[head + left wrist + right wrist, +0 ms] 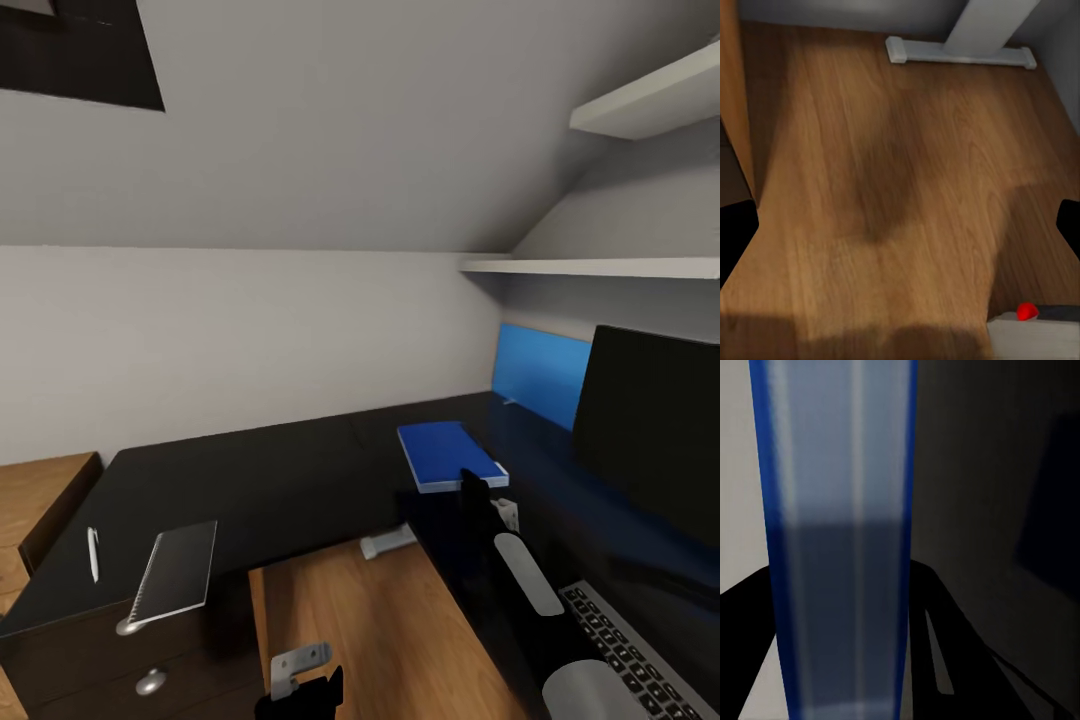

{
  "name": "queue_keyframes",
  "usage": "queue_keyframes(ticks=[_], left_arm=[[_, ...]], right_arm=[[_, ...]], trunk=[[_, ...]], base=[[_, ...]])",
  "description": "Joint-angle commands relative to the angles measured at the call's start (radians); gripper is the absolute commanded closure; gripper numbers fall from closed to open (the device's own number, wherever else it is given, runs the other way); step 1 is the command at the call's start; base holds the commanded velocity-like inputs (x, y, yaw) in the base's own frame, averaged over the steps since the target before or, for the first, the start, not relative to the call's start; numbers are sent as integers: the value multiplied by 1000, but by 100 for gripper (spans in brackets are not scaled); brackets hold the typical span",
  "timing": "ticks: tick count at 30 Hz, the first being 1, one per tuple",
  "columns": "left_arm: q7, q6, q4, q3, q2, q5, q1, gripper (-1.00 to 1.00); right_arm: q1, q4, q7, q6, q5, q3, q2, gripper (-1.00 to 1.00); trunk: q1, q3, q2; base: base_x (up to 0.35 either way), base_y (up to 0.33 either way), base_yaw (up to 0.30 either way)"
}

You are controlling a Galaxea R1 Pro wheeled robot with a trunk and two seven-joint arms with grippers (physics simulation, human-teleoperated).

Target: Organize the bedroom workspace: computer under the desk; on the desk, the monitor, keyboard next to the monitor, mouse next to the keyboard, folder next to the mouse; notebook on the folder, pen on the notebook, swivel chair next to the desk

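Observation:
The bright-blue folder lies flat over the black desk, near the corner of the L. My right gripper is shut on its near edge. Up close, the folder's edge runs between the black fingers. The monitor stands at the right, with the keyboard in front of it. On the desk's left wing lie the dark-grey notebook and the pen. Low in front, my left gripper hangs open over the wood floor. Mouse, computer and swivel chair are out of view.
A blue wall panel sits behind the folder, with white shelves above it. The drawer unit with silver knobs is under the notebook and a light-wood chest stands to its left. The desk's white foot rests on the floor.

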Motion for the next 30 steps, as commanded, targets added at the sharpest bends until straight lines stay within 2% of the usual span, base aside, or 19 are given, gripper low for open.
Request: queue_keyframes(ticks=[1,5,9,19,25,27,30], left_arm=[[4,-6,-1,-2,1,7,-1,-100],[3,-6,-1,-2,1,7,-2,-100],[4,-6,-1,-2,2,5,-2,-100],[7,-6,-1,-2,2,4,-1,-100],[7,-8,-6,3,2,5,-1,-100],[10,-9,-10,3,1,6,-1,-100],[12,-9,-12,3,0,6,-2,-100]], right_arm=[[-1,-1,-4,-9,-10,3,0,100],[-1,-1,-5,-9,-10,3,0,100],[0,-1,-5,-9,-9,3,0,100],[-1,0,-5,-9,-10,10,3,100],[-1,2,-5,-10,-6,13,16,100],[-1,4,-6,-24,-5,14,18,100],[-1,32,-5,-99,-5,17,24,100]], trunk=[[0,-1,-1],[0,-1,-1],[0,-1,-1],[0,-1,-1],[0,-1,-1],[0,-1,-1],[11,-11,-22]], base=[[-88,191,-175],[-80,268,-242],[-14,60,-167],[54,118,-18],[3,6,0],[0,1,0],[0,0,0]])
